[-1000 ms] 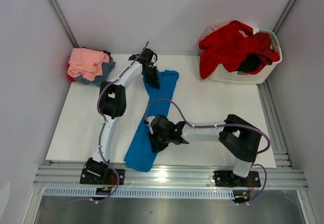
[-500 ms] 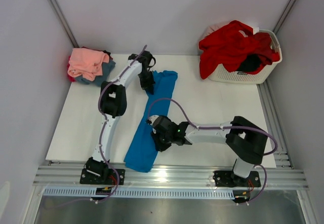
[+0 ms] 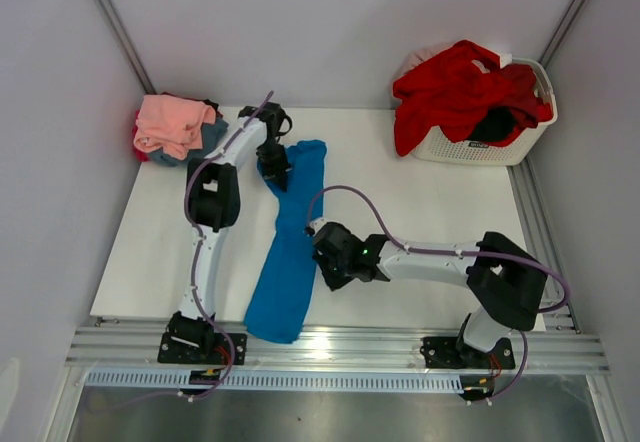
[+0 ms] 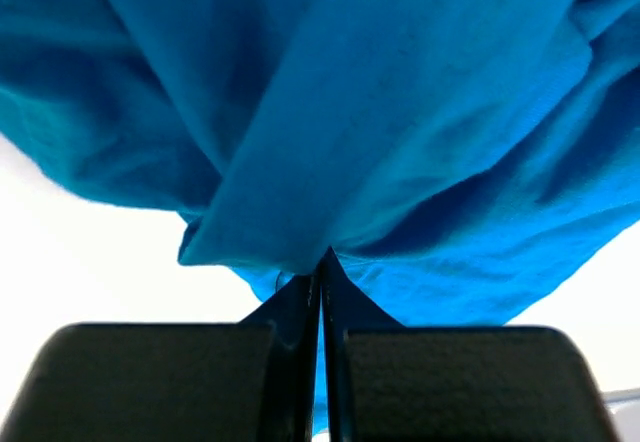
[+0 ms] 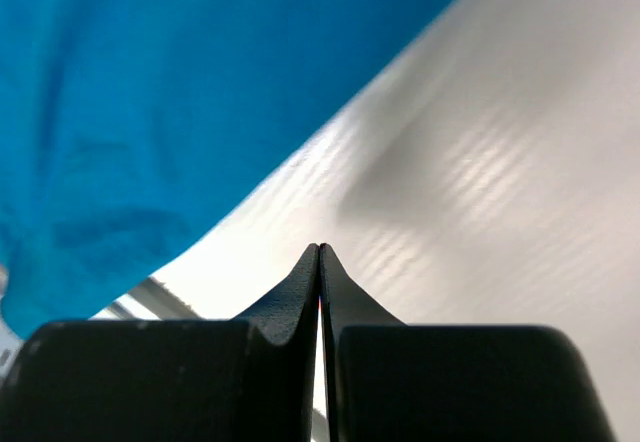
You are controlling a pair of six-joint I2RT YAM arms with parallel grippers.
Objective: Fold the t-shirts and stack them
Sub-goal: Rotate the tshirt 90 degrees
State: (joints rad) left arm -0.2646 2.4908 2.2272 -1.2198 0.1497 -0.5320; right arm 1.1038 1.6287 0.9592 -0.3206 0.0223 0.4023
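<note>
Firstly, at the far left corner of the table (image 3: 440, 202): pile of t-shirts (image 3: 175, 127), salmon pink on top. Next, near the far edge: left gripper (image 3: 277, 170), closed, pinching a fold of the bright blue t-shirt (image 3: 285, 272) right at its tips (image 4: 320, 262). Lies as a long rumpled strip from there down to the near edge. Just beside the strip's right side: right gripper (image 3: 322, 262), jaws pressed together on nothing, bare surface beneath (image 5: 319, 252). Lastly, far right corner: white basket (image 3: 480, 147), red t-shirt (image 3: 455, 92) heaped over it.
</note>
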